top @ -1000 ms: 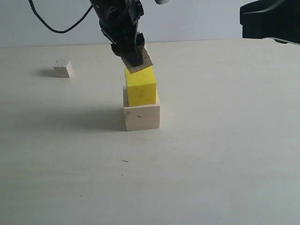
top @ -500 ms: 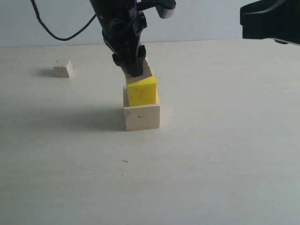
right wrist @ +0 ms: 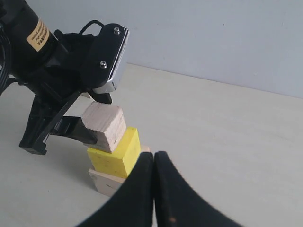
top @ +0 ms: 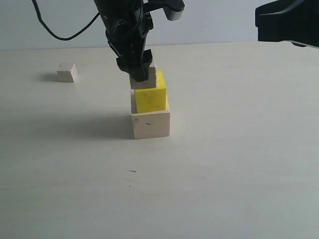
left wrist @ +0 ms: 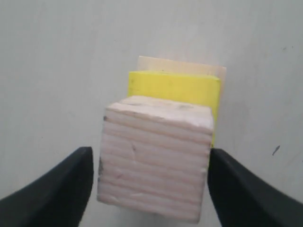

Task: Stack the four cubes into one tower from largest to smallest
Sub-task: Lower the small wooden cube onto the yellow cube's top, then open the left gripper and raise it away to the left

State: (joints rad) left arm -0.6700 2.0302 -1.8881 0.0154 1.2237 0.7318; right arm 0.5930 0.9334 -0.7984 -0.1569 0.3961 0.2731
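Left fingers (left wrist: 57, 184) opening around the grainy grey-tan cube (left wrist: 154, 161), one each side, with it at the top of the yellow cube (top: 151, 97) but overhanging one edge. The yellow sits on the large pale cube (top: 150, 124); right fingers (right wrist: 137, 189) pressed together, empty, off to the side. Step in hand looks like placing tier three: the next move calls for centring and levelling the cube before the hand backs away, else it may tip off. Tiny pale cube (top: 66, 72) lies well apart on the bare pale desk (top: 224, 164), plain light wall (top: 214, 20) behind.

A pale table (top: 239, 174), marked by a small dark speck (top: 132, 171), meets a light grey-blue wall (top: 224, 20).
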